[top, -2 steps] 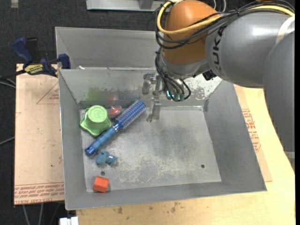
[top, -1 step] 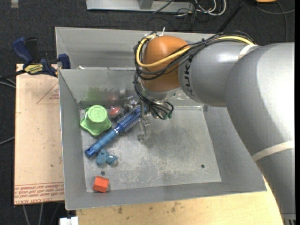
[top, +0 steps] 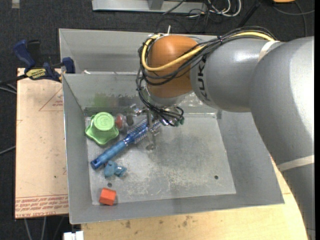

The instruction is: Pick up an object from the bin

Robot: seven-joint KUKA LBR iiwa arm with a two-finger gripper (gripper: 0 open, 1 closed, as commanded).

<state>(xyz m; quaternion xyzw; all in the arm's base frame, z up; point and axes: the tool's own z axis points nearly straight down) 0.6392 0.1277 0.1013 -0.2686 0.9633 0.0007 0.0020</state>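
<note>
Several loose items, left half of bin (top: 200, 159): blue brush (top: 120, 146), green cap (top: 102, 128), small blue piece (top: 114, 170), orange block (top: 107, 196). Gripper (top: 150, 134) low at the brush's bristle end; jaw state cannot be told. Advised: centre across the brush's width, clear of the cap, before closing.

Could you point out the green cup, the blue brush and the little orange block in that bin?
green cup (top: 102, 126): camera view, on its round upturned end.
blue brush (top: 112, 153): camera view, middle of its handle.
orange block (top: 107, 197): camera view, on its top face.
</note>
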